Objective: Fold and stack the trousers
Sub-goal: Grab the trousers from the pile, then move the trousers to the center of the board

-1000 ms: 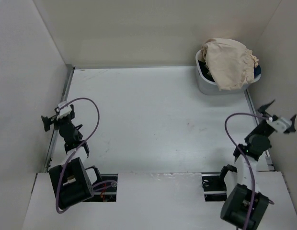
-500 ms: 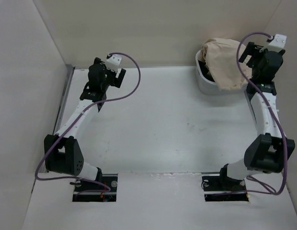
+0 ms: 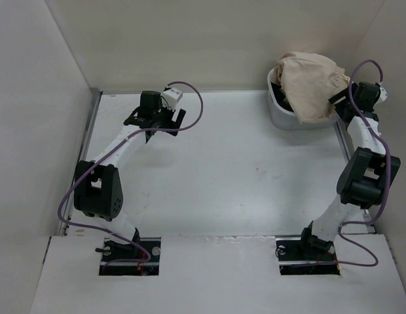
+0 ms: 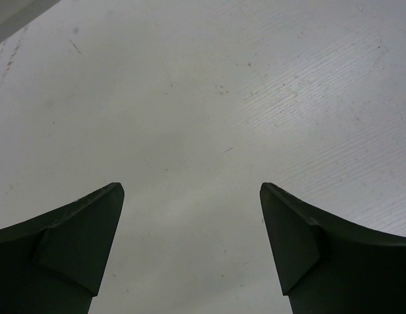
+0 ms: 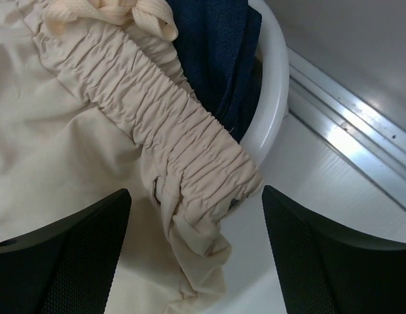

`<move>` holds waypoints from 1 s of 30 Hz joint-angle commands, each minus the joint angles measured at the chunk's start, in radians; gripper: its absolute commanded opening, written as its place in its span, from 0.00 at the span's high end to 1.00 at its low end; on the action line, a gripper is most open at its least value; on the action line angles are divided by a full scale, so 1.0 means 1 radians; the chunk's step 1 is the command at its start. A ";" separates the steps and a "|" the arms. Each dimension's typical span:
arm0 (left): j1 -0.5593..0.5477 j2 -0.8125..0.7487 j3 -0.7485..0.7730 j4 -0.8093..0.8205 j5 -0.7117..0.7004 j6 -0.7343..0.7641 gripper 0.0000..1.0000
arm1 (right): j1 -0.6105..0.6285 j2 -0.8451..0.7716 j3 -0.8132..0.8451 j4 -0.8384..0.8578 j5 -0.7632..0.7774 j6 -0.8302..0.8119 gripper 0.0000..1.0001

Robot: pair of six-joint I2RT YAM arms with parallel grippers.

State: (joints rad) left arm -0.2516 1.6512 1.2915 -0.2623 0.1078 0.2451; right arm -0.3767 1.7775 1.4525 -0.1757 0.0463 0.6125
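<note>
The cream trousers (image 3: 311,85) lie heaped over a white basket (image 3: 281,116) at the table's back right. Their gathered waistband (image 5: 164,121) hangs over the basket's rim (image 5: 272,98) in the right wrist view. My right gripper (image 3: 340,103) is open just beside the trousers at the basket's right side, and the waistband lies between its jaws (image 5: 196,252). My left gripper (image 3: 157,124) is open and empty over the bare table at the back left, and only table surface shows between its fingers (image 4: 190,245).
A navy garment (image 5: 219,52) lies in the basket under the trousers. White walls enclose the table at the back and both sides. A metal rail (image 5: 347,118) runs along the right edge next to the basket.
Both arms have swung out from near their bases to the back of the table. The right gripper has come down to the trousers on the basket, and the left has lowered toward the table.
</note>
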 commanded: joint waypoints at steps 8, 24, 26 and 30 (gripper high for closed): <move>0.024 0.007 0.055 0.018 0.003 -0.015 0.14 | -0.001 0.007 0.075 0.015 0.047 0.080 0.78; 0.028 -0.154 0.031 0.005 0.003 -0.027 0.13 | 0.625 -0.060 0.604 0.123 0.335 -0.468 1.00; 0.053 -0.220 0.017 -0.008 0.003 -0.035 0.12 | 0.777 0.041 0.798 0.181 0.365 -0.566 1.00; 0.146 -0.353 -0.007 -0.014 0.023 -0.076 0.10 | 1.030 0.307 1.315 0.368 0.369 -0.704 1.00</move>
State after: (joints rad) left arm -0.1677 1.4261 1.2915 -0.2989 0.1173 0.2123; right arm 0.5640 1.9881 2.5324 -0.0418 0.3737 0.0837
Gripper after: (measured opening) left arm 0.895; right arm 0.048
